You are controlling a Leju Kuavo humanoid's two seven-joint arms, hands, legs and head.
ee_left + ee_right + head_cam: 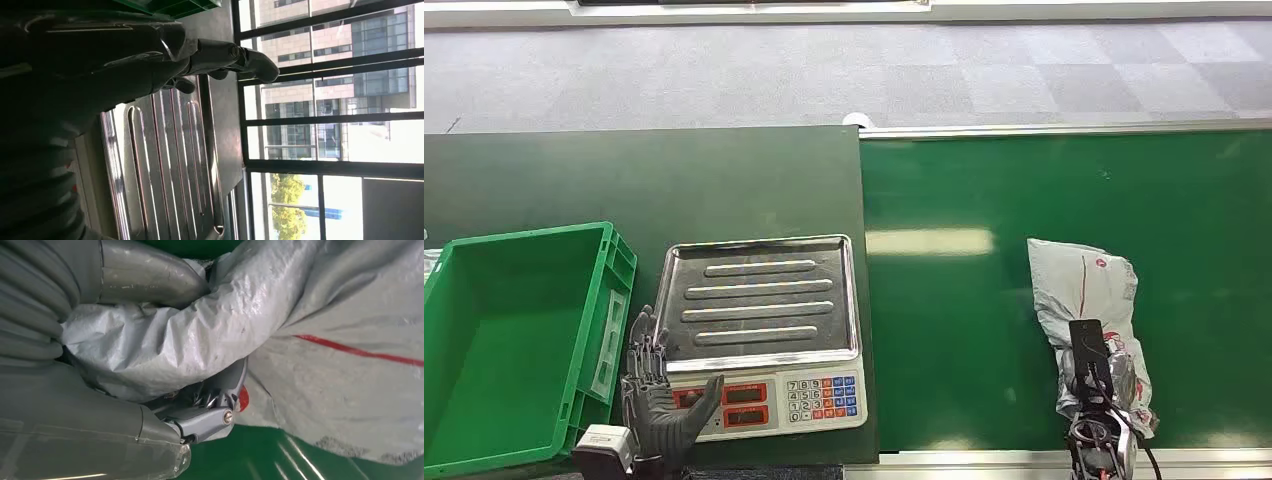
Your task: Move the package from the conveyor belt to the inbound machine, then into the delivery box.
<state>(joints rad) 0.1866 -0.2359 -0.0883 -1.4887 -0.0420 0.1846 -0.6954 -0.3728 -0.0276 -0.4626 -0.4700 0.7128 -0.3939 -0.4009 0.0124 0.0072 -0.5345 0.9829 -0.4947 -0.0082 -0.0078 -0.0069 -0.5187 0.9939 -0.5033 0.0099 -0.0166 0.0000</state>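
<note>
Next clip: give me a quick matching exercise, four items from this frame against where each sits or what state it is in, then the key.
Items:
1. package
2. crate
3. scale
4. left hand

States:
A. green, empty, at the far left
B. fingers spread, holding nothing, at the scale's near left corner
C. grey, crumpled, on the green belt, gripped by the right hand
D. bare steel tray, between crate and belt

Pairs: 1-C, 2-A, 3-D, 4-B
</note>
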